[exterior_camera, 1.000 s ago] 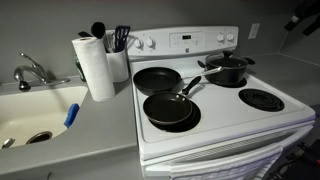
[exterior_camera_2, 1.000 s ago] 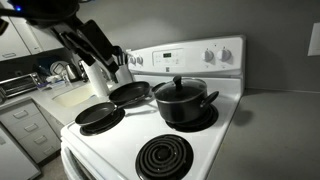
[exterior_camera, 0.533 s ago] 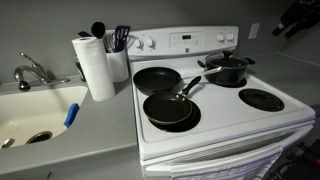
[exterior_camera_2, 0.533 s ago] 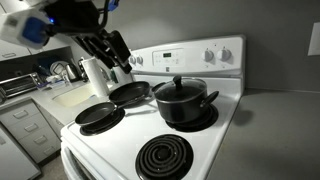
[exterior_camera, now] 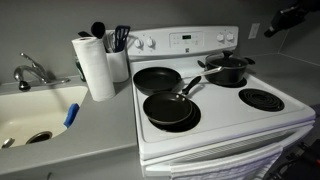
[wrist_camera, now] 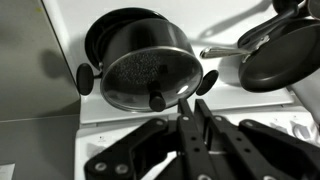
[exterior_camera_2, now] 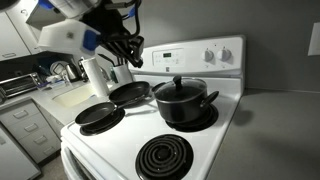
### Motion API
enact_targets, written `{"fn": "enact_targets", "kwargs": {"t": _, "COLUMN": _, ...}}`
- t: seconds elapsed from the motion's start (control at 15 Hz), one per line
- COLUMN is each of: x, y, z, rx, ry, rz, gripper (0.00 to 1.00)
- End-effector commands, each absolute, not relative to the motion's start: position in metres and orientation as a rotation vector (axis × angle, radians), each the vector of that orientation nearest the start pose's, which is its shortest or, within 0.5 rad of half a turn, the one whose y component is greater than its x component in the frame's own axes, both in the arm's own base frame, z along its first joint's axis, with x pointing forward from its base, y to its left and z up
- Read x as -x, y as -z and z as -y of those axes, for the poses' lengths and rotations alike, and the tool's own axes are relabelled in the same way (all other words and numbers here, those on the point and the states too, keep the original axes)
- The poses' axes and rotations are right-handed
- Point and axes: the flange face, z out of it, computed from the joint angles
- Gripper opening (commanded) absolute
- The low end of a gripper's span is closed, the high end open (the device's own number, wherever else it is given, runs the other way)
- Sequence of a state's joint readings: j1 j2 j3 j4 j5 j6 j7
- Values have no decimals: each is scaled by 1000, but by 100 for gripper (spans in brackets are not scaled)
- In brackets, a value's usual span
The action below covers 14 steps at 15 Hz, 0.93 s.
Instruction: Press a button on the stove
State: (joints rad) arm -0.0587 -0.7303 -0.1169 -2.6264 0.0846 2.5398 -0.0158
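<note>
The white stove (exterior_camera: 215,125) (exterior_camera_2: 215,140) has a raised back panel (exterior_camera: 185,40) (exterior_camera_2: 190,55) with white knobs and a central display. My gripper (exterior_camera_2: 133,55) hangs in the air above the stove, out in front of the panel, on the lidded pot's side. It touches nothing. It also shows at the picture's upper edge in an exterior view (exterior_camera: 278,22). In the wrist view the gripper (wrist_camera: 190,103) points down over a lidded black pot (wrist_camera: 145,65). Its two fingers are drawn almost together, with nothing between them.
The lidded pot (exterior_camera: 227,68) (exterior_camera_2: 182,100) sits on a back burner. Two black frying pans (exterior_camera: 155,78) (exterior_camera: 168,108) cover two other burners; one coil burner (exterior_camera: 262,99) is bare. A paper towel roll (exterior_camera: 96,68), utensil holder (exterior_camera: 118,60) and sink (exterior_camera: 35,115) stand beside the stove.
The arm has swung in over the stove towards the back panel. The jaws have gone from wide open to nearly together.
</note>
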Motion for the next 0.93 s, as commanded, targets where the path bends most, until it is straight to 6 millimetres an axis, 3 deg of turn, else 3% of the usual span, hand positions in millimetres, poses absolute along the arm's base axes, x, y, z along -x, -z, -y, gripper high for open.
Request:
{"fn": "enact_targets", "kwargs": {"t": 0.0, "x": -388, "y": -539, "z": 80, "rx": 2830, "ry": 1086, "rz": -247, "gripper": 0}}
{"fn": "enact_targets", "kwargs": {"t": 0.07, "x": -377, "y": -544, "z": 76, "rx": 2855, "ry": 1038, "rz": -282, "gripper": 1}}
{"fn": "enact_targets", "kwargs": {"t": 0.33, "x": -384, "y": -541, "z": 78, "rx": 2840, "ry": 1075, "rz": -269, "gripper": 0}}
{"fn": "enact_targets", "kwargs": {"t": 0.47, "x": -376, "y": -535, "z": 72, "rx": 2842, "ry": 1075, "rz": -324, "gripper": 0}}
{"fn": "enact_targets", "kwargs": {"t": 0.87, "x": -392, "y": -537, "z": 62, "rx": 2812, "ry": 1103, "rz": -242, "gripper": 0}}
